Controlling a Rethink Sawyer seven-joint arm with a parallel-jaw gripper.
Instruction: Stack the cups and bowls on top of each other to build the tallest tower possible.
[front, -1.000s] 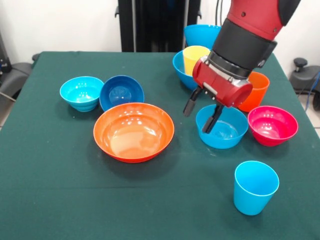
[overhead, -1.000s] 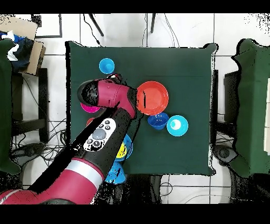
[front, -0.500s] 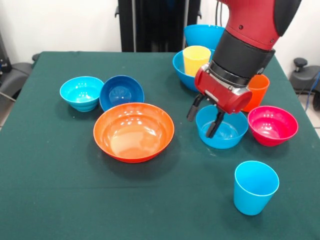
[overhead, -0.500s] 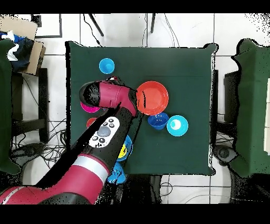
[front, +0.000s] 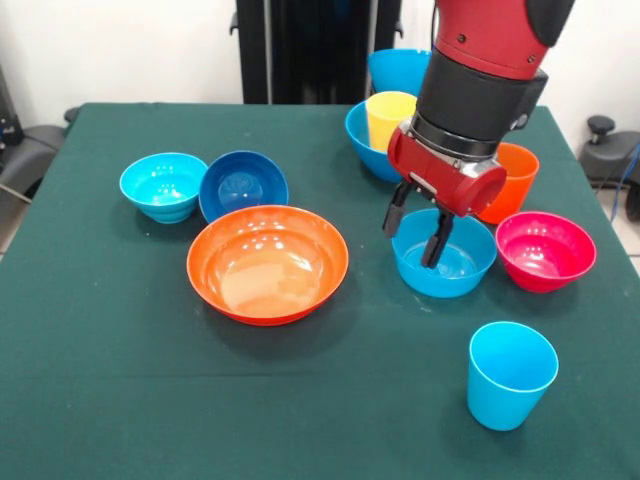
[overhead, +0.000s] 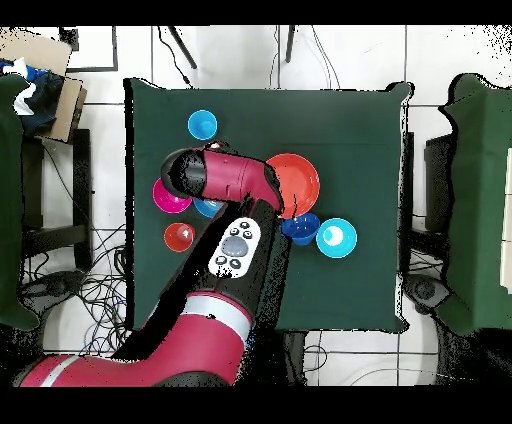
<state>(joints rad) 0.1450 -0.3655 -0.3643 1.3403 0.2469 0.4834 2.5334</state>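
Gripper (front: 420, 227) hung open and empty, fingers (front: 434, 243) spread either side of the near-left rim of the medium light blue bowl (front: 452, 268), one tip outside the wall, the other dipped over the hollow. Bowl stood directly beneath, right of table (front: 120, 380) centre, so the coming move looked like a short straight drop and a pinch on that rim. No long axis to line up on a round bowl; only the rim's line between the fingertips mattered. Only one arm on this rig.

Magenta-red bowl (front: 545, 249) sat just right of it, orange cup (front: 505, 182) behind, yellow cup (front: 389, 117) nested in a large blue bowl (front: 362, 135) toward the far edge. Light blue cup (front: 510, 373) stood near the front right corner. Wide orange bowl (front: 267, 262) mid-table, with the dark blue bowl (front: 243, 184) and cyan bowl (front: 163, 185) toward the far left.

Against the frame a second earlier: wrist swung more upright, fingers shifted right and squarer over the bowl's rim. Nothing else on the table displaced.
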